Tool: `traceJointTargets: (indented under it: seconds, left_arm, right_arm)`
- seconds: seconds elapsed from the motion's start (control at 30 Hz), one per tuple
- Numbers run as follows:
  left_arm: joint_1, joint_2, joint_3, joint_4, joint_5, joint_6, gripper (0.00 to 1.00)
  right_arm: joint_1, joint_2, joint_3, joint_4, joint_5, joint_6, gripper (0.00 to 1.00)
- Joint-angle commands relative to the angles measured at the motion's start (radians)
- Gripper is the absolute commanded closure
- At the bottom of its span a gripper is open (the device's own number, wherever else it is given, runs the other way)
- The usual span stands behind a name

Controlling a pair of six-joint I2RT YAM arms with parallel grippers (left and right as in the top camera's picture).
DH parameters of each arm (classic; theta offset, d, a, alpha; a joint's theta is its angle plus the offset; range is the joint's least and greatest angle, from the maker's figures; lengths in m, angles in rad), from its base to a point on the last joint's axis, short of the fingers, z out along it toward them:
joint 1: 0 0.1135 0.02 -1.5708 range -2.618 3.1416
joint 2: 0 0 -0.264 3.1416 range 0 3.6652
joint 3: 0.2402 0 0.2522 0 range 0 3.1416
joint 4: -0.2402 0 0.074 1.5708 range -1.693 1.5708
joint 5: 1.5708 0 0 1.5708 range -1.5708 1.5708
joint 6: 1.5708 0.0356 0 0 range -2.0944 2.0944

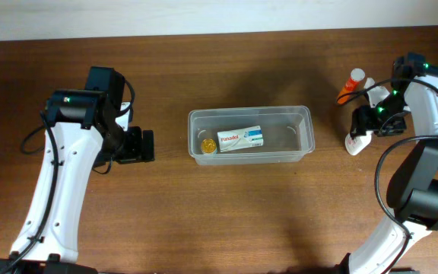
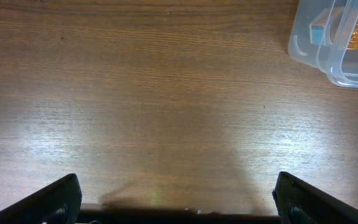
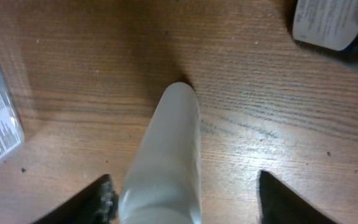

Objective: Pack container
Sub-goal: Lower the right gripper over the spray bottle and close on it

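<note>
At 3 o'clock, right gripper [image 3: 188,199] straddles white plastic bottle [image 3: 166,143], unclamped: light, slick; I'd pinch mid-body. Left gripper [image 2: 179,199] spread, empty.

- A long clear container [image 1: 249,112] lay near the middle of the brown wooden table [image 1: 249,217].
- Inside it, a white Panadol box [image 1: 239,139] lay flat, with a small round yellow item [image 1: 207,144] just beside it at the tub's left end.
- The left gripper [image 1: 144,145] sat near the tub's left end, apart from it; its jaws were spread wide open, empty.
- The right gripper [image 1: 362,125] hung over a white bottle [image 1: 353,142], well right of the tub.
- An orange bottle with a white cap [image 1: 350,86] lay near it, farther back.
</note>
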Motion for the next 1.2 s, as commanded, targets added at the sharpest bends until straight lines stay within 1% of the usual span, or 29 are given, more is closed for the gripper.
traceJointTargets:
  seconds: [0.0,0.03,0.13,0.33,0.4,0.43,0.5,0.8,0.97,1.17]
  left_arm:
    - [0.003,-0.013,-0.003,0.000,0.008,-0.013,0.01]
    - [0.003,-0.013,-0.003,0.000,0.008,-0.013,0.01]
    - [0.003,-0.014,-0.003,0.000,0.008,-0.013,0.01]
    - [0.003,-0.014,-0.003,0.000,0.008,-0.013,0.01]
    - [0.003,-0.013,-0.003,0.000,0.008,-0.013,0.01]
    - [0.003,-0.013,-0.003,0.000,0.008,-0.013,0.00]
    - [0.003,-0.013,-0.003,0.000,0.008,-0.013,0.01]
    - [0.003,-0.014,-0.003,0.000,0.008,-0.013,0.01]
    - [0.003,-0.014,-0.003,0.000,0.008,-0.013,0.00]
    - [0.003,-0.013,-0.003,0.000,0.008,-0.013,0.00]
  right_arm:
    - [0.006,0.012,0.018,0.006,0.002,-0.003,0.42]
    - [0.006,0.012,0.018,0.006,0.002,-0.003,0.46]
    - [0.006,0.012,0.018,0.007,0.002,-0.003,0.51]
    - [0.006,0.012,0.019,0.011,0.002,0.024,0.53]
    - [0.006,0.012,0.019,0.010,0.002,0.027,0.56]
    - [0.006,0.012,0.021,0.009,0.002,0.030,0.61]
    - [0.006,0.012,0.022,0.006,0.001,0.039,0.66]
    - [0.006,0.012,0.091,-0.041,-0.050,0.057,0.66]
    - [0.006,0.012,0.157,-0.089,-0.079,0.058,0.74]
    - [0.006,0.012,0.178,-0.113,-0.082,0.058,0.74]
